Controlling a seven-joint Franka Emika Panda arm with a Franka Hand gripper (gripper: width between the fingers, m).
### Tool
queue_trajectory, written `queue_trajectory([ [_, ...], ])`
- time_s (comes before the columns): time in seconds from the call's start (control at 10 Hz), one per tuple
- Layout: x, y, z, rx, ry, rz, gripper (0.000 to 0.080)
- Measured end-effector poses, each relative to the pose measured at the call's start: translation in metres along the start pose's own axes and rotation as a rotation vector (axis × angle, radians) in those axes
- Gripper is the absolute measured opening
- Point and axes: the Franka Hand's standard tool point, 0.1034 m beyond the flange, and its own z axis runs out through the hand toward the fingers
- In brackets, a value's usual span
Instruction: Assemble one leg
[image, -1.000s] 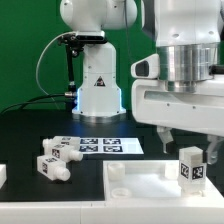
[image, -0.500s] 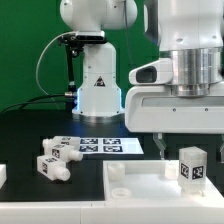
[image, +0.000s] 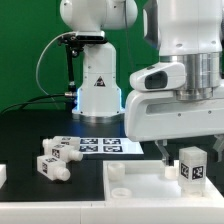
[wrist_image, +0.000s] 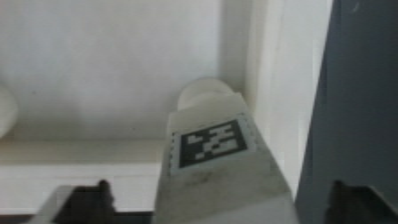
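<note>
A Franka arm's gripper (image: 187, 152) hangs over the wide white square panel (image: 135, 188), its fingers spread apart on either side of the upright leg (image: 192, 165) (a chunky white peg bearing a black-and-white tag) and not clamped on it. The leg stands in a corner of the panel, close against the raised rim. Beyond the panel's edge lie the marker board (image: 107, 146) and several loose pegs (image: 55, 160).
</note>
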Motion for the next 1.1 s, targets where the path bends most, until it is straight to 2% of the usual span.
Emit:
queue_trajectory([
  [0.1,0.0000,0.0004,0.0001,0.000,0.000,0.000,0.0391],
  [0.2,-0.0001,0.0004,0.0003,0.000,0.000,0.066,0.0391],
  [0.3,-0.0001,0.0004,0.0004,0.000,-0.001,0.128,0.0284],
  [0.6,0.0006,0.0003,0.0012,-0.008,0.007,0.472,0.0284],
  [1.1,-0.0010,-0.0025,0.0029,-0.013,0.020,1.382,0.0284],
])
